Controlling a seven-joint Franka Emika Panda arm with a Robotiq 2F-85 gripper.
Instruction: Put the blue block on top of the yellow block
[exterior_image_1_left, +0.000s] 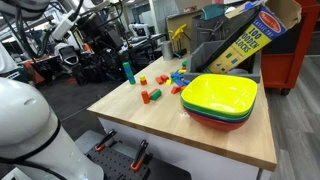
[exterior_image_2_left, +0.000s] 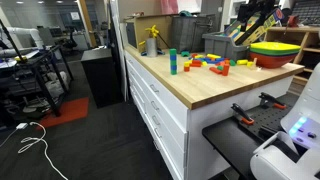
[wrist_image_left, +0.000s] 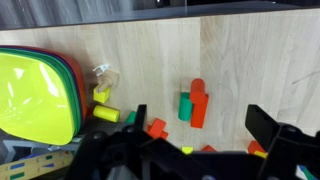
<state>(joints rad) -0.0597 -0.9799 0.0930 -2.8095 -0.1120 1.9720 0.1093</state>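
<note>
Small blocks lie scattered on the wooden table (exterior_image_1_left: 215, 140). A blue block (exterior_image_1_left: 180, 76) lies in the cluster beside the stacked bowls. It does not show in the wrist view. A yellow block (wrist_image_left: 107, 113) lies close to the bowls' edge. My gripper (wrist_image_left: 200, 128) is open and empty, well above the table. Far below, between its fingers, a red cylinder (wrist_image_left: 198, 103) stands upright beside a green one (wrist_image_left: 185, 106) lying down. The gripper body hides the blocks along the bottom of the wrist view. I can make out the gripper in the second exterior view.
Stacked square bowls with a yellow-green one on top (exterior_image_1_left: 220, 97) (wrist_image_left: 35, 95) (exterior_image_2_left: 275, 48) stand beside the blocks. An upright stack of green and blue blocks stands apart. A cardboard blocks box (exterior_image_1_left: 240, 40) and a yellow object (exterior_image_1_left: 180, 40) stand at the back.
</note>
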